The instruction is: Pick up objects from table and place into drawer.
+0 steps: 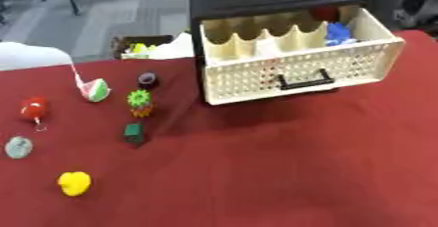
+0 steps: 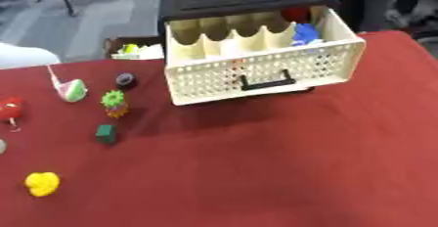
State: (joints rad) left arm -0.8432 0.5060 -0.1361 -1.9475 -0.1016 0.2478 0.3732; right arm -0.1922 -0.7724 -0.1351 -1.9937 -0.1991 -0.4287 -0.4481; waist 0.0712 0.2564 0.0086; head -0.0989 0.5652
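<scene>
Drawer (image 1: 295, 69) pulled open on red table (image 1: 282, 172), yellow toy (image 1: 75, 183) near left, neither hand visible

no readable text, label or number anywhere on the drawer (image 1: 299, 69) or objects

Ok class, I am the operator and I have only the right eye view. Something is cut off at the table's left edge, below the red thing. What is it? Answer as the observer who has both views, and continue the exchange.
Observer: The left eye view shows it whole: a round grey-green object lying on the red cloth, up and to the left of the yellow toy.
Operator: And the red thing above it, is there more to it than I can see?
Observer: Yes. In the left eye view the red round object is fully in frame, lying apart from the grey-green one, with what looks like a small loop at its lower side.
</scene>
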